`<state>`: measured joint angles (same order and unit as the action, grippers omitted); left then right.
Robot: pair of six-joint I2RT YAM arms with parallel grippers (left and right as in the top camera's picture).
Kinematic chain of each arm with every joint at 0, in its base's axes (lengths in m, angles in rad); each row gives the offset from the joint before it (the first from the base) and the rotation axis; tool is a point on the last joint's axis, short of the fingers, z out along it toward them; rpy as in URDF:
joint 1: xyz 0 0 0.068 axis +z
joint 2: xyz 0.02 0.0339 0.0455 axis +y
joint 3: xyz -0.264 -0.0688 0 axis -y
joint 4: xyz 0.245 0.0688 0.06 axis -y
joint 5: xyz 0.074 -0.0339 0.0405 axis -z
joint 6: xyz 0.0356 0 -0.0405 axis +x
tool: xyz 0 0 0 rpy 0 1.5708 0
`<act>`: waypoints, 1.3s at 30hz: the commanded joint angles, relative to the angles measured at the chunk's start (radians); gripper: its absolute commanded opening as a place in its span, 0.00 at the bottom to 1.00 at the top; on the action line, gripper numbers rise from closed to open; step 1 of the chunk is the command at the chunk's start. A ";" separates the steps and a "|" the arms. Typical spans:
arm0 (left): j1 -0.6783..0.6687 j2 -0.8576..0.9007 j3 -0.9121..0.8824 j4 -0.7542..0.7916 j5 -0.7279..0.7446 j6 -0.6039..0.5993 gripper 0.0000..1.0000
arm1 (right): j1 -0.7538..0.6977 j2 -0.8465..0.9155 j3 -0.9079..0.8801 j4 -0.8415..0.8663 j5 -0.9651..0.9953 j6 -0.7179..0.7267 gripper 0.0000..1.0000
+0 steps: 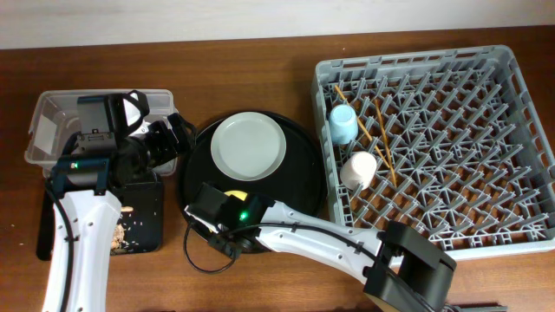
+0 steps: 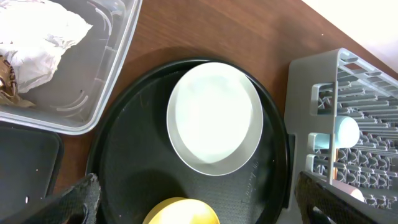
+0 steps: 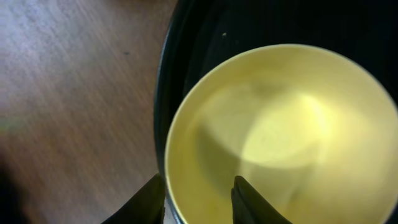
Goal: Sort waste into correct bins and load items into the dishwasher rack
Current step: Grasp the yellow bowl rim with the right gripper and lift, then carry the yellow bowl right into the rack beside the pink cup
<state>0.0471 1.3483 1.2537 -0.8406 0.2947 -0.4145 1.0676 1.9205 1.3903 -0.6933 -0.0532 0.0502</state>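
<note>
Two cups, the light blue cup and the pink cup, already in the dishwasher rack, chopsticks beside them, all well away from the right fingers and the left fingers. Trash sorted too, by the look of it: paper napkin and shiny wrapper in the clear tub, food scraps on the flat black tray. Left to load: yellow bowl and pale plate, both on the round black tray. Right fingers partly spread at the bowl's edge, one outside the rim and one inside, not squeezing it yet as far as can be told. Left fingers spread wide, holding nothing, plate just ahead and between them.
</note>
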 commanded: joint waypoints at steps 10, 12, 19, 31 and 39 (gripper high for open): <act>0.002 -0.002 0.004 0.002 -0.004 0.012 0.99 | -0.002 0.000 -0.104 0.107 0.032 0.011 0.36; 0.002 -0.002 0.004 0.002 -0.004 0.012 0.99 | -0.002 0.000 -0.104 0.106 0.048 0.011 0.32; 0.002 -0.002 0.004 0.002 -0.004 0.012 0.99 | -0.003 -0.005 -0.084 0.061 -0.004 0.011 0.04; 0.002 -0.002 0.004 0.002 -0.004 0.012 0.99 | -0.061 -0.318 0.118 -0.317 -0.214 0.113 0.04; 0.002 -0.002 0.004 0.002 -0.004 0.012 0.99 | -0.420 -0.535 0.113 -0.521 -0.480 0.118 0.04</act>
<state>0.0471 1.3483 1.2537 -0.8406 0.2947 -0.4145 0.7822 1.4353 1.5028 -1.1625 -0.3943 0.1574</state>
